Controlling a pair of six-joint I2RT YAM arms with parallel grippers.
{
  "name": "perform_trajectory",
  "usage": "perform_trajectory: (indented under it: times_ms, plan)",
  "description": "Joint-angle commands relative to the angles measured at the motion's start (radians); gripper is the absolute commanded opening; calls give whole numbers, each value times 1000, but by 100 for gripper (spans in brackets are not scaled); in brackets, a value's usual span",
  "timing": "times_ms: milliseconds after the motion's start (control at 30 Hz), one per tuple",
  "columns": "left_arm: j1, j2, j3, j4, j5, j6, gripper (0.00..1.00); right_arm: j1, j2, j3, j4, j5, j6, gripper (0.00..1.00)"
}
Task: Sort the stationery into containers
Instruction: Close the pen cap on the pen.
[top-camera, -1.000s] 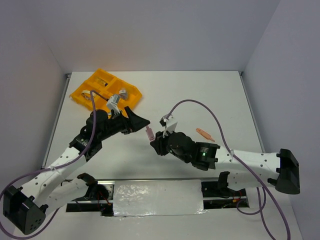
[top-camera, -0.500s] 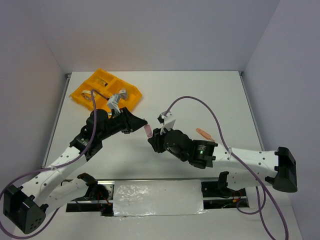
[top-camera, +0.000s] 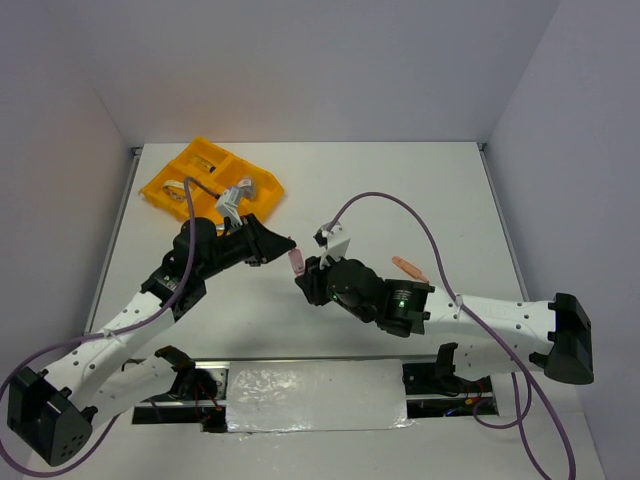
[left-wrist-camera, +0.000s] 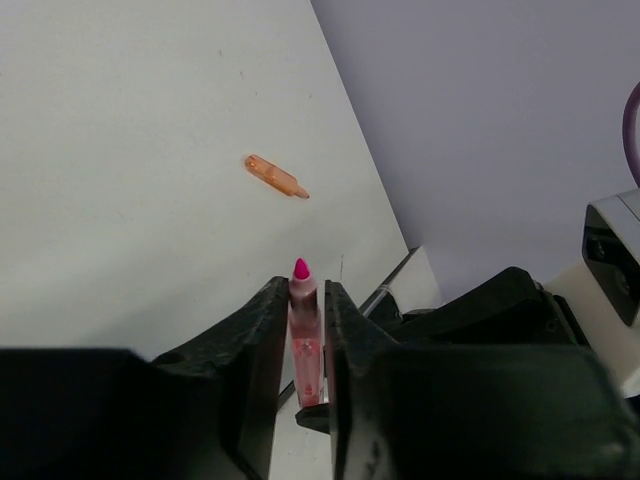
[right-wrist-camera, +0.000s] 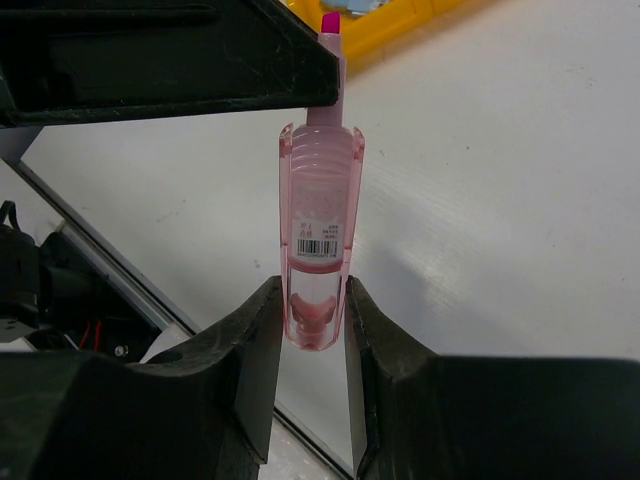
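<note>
Pink piece sits mid-air between the arms, above the surface, pinched by right end effector, with left end effector still closing around it: a handover. Next, probably, the right lets go and the left carries it to the tray.

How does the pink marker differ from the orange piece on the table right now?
The pink marker is clamped at one end, by the right gripper, with the left gripper still closing around it; the orange piece lies loose on the table, touched by nothing. The pink marker shows a magenta tip and a barcode label; the orange piece shows no label. Both are slim, translucent and outside the tray.
</note>
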Motion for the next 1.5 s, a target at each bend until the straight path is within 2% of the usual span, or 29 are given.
perform_trajectory:
  times_ms: [0,167,200,267,400,500,533,567,767,900,1100,1167,1200,1233,1333,1400,1433,1467]
  plan:
    - [-5,5,4,59,8,18,36,8,-22,33,12,-13,2,0]
    - [-5,12,1,57,-6,21,51,8,-31,29,16,-13,5,0]
    - [-5,12,0,57,-4,21,49,8,-32,27,16,-13,6,0]
    - [-5,14,-3,68,-1,20,36,6,-34,24,18,-15,8,0]
    - [-5,12,-14,97,8,14,35,6,-36,22,26,-33,5,0]
    - [-5,11,-22,131,25,12,24,8,-39,18,50,-55,0,0]
    - [-5,11,-25,137,25,12,20,8,-39,15,53,-65,0,0]
    - [-5,8,-23,131,23,14,0,8,-40,13,56,-70,0,0]
    - [-5,-23,20,42,-41,37,0,8,-60,-48,98,-81,25,0]
    - [-2,-55,81,-26,-141,41,0,13,-60,-106,127,-133,25,0]
    - [12,-83,104,-14,-179,14,0,19,-103,-188,205,-165,22,1]
    - [14,-75,104,-7,-181,8,0,20,-121,-192,205,-162,20,10]
    - [12,-71,102,-3,-175,6,0,19,-126,-192,202,-149,22,20]
    - [14,-66,99,14,-153,0,0,20,-137,-191,196,-139,28,46]
    - [12,-55,69,89,-95,1,0,19,-178,-192,182,-90,57,89]
    - [14,-63,38,124,-78,1,0,19,-207,-198,188,-83,67,90]
    - [14,-73,17,149,-64,-8,0,19,-238,-203,187,-73,89,96]
    - [12,-78,9,158,-61,-12,0,19,-250,-205,191,-70,97,96]
